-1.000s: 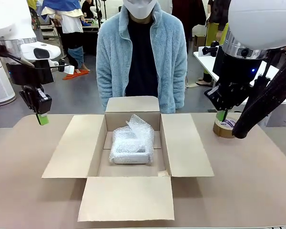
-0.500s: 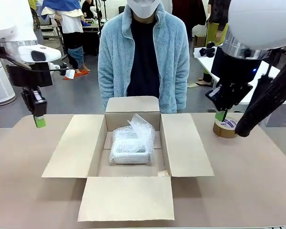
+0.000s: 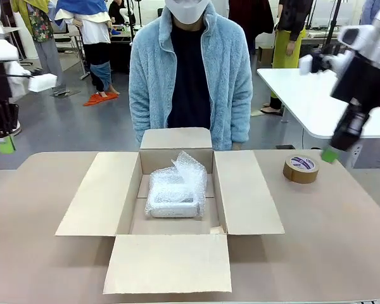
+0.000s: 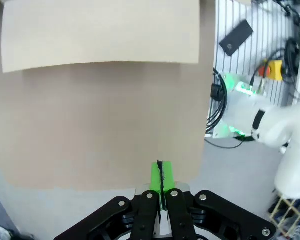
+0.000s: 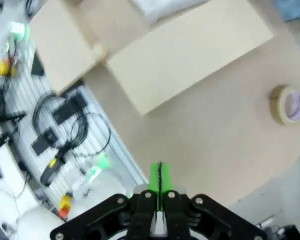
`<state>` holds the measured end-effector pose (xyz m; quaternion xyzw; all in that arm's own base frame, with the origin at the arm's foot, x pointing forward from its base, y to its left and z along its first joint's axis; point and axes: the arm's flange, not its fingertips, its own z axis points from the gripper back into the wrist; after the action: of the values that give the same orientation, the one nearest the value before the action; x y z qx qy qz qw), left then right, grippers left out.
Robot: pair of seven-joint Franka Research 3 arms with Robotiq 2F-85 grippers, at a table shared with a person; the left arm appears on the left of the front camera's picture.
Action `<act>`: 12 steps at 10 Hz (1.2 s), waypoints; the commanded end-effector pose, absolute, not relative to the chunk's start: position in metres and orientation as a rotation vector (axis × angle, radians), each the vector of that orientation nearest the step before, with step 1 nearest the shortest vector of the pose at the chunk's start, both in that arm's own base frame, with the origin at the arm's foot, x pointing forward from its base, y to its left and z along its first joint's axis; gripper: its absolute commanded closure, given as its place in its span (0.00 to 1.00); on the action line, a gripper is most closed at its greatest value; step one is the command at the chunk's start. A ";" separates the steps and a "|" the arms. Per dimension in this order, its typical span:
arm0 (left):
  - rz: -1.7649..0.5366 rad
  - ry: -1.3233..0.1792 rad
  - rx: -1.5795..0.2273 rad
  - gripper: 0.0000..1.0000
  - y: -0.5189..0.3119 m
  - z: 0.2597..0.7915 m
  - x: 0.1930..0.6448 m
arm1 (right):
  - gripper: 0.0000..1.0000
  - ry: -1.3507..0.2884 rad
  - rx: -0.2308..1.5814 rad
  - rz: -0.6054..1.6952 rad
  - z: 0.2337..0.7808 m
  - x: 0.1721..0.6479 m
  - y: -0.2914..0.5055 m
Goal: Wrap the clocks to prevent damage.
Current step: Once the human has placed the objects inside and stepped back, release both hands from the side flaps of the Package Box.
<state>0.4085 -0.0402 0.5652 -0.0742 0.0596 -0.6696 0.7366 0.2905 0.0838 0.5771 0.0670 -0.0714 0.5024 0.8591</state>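
Note:
A clock wrapped in bubble wrap lies inside the open cardboard box in the middle of the table; a corner of the wrap shows at the top of the right wrist view. My left gripper hangs shut and empty at the far left, above the table's left edge. In its wrist view the green pads are pressed together over the brown table, with a box flap beyond. My right gripper is shut and empty at the right, near a tape roll.
A person in a light blue fleece jacket stands at the far side behind the box. All four box flaps are open. The tape roll sits on the table right of the box. A white table stands behind on the right.
Both arms have drawn back outward from the box: the left one to the far left edge, the right one to the right and away from the camera. Box and wrapped clock have not moved.

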 end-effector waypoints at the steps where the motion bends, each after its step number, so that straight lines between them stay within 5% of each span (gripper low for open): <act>1: -1.543 0.059 -0.218 1.00 -0.028 0.561 0.407 | 0.99 -0.055 0.163 1.139 0.563 0.283 0.062; 6: -1.514 -0.045 -0.102 1.00 -0.023 0.553 0.388 | 0.99 -0.093 0.033 1.331 0.564 0.279 0.040; 11: -1.523 -0.028 -0.106 1.00 -0.022 0.556 0.393 | 0.99 -0.071 0.043 1.292 0.569 0.280 0.044; 12: -1.472 -0.184 -0.291 1.00 0.008 0.549 0.402 | 0.99 -0.225 0.155 1.213 0.556 0.287 0.031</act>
<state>0.3951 -0.0152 0.5543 -0.0750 -0.0320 -0.6819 0.7269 0.2831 0.0392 0.5683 0.0370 -0.0529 0.5904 0.8045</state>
